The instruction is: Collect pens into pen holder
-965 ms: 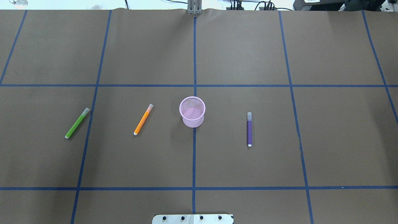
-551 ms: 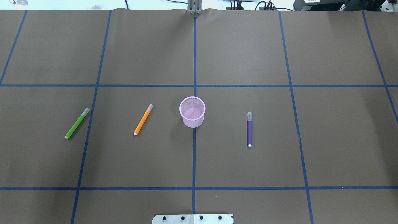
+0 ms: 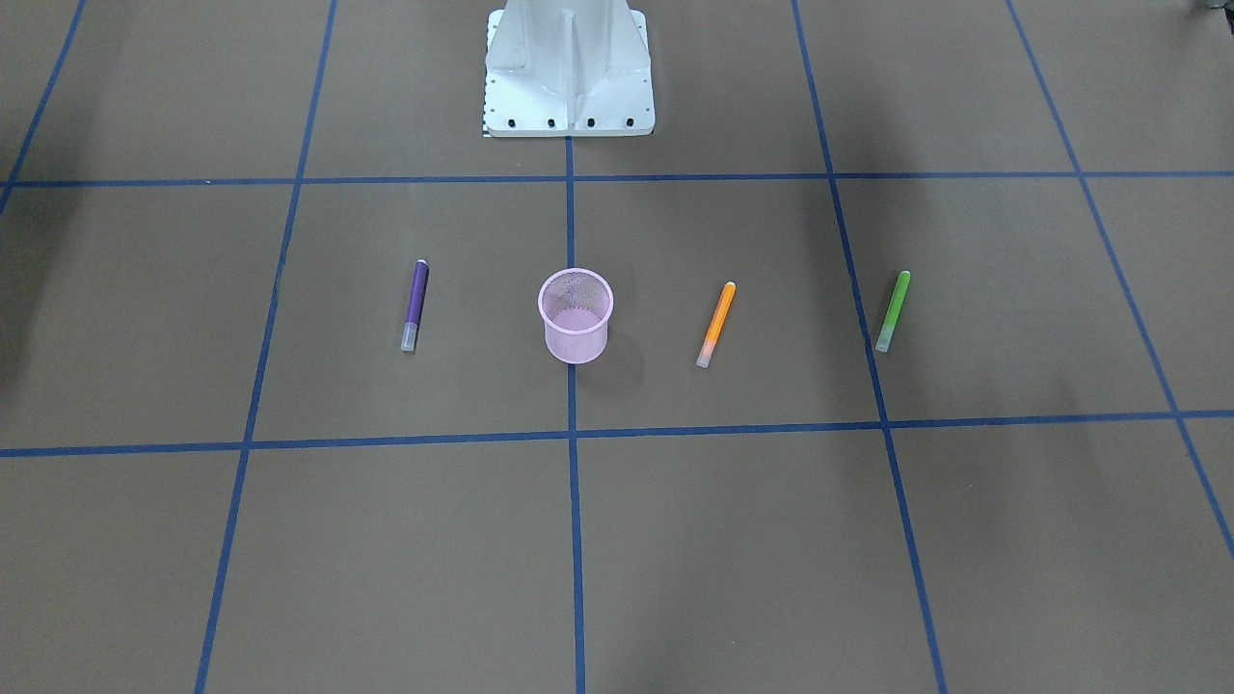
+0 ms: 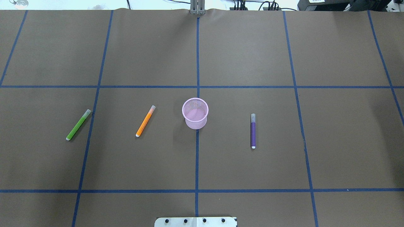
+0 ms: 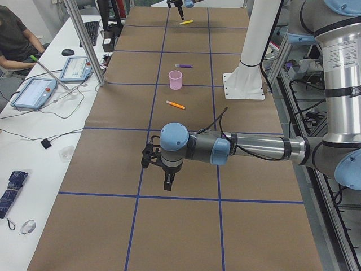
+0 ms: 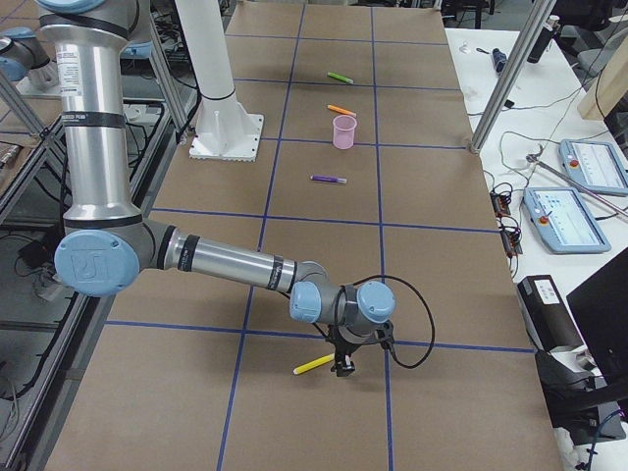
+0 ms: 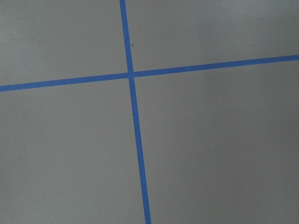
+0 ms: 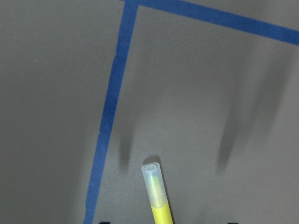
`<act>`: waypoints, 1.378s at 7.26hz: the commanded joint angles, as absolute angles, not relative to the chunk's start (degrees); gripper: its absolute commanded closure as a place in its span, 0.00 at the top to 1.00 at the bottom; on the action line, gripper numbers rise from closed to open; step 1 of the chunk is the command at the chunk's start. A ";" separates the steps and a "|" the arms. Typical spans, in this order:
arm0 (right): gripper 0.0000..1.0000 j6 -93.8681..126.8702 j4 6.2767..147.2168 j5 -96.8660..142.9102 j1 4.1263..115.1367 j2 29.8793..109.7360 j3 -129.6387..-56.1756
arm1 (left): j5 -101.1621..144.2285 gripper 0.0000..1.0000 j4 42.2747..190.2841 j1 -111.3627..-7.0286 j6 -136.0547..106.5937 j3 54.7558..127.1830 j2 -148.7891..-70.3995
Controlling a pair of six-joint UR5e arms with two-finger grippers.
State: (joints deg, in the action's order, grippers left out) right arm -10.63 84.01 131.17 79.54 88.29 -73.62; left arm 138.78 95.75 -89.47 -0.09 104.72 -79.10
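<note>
Exterior right view places the right gripper point(image 6: 343, 367), open or closed undeterminable, just beside the yellow pen point(image 6: 314, 365), cap end pointing toward it; left gripper point(image 5: 168, 182) likewise undeterminable; unchanged from earlier, the upright pen holder point(image 4: 195, 113) stands between the slanted orange pen point(image 4: 145, 121) and the purple pen point(image 4: 253, 130), each well apart.

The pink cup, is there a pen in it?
No, the pink cup is empty; the green pen, orange pen and purple pen lie outside it.

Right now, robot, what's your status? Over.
Left gripper over bare table, right gripper by yellow pen; open or shut unclear. Green pen, orange pen, purple pen lie beside empty holder. Nothing blocking.
</note>
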 commanded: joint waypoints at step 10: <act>0.63 -11.16 83.85 131.22 75.24 88.24 -70.93 | 138.78 1.00 95.89 -89.47 -0.09 104.50 -79.28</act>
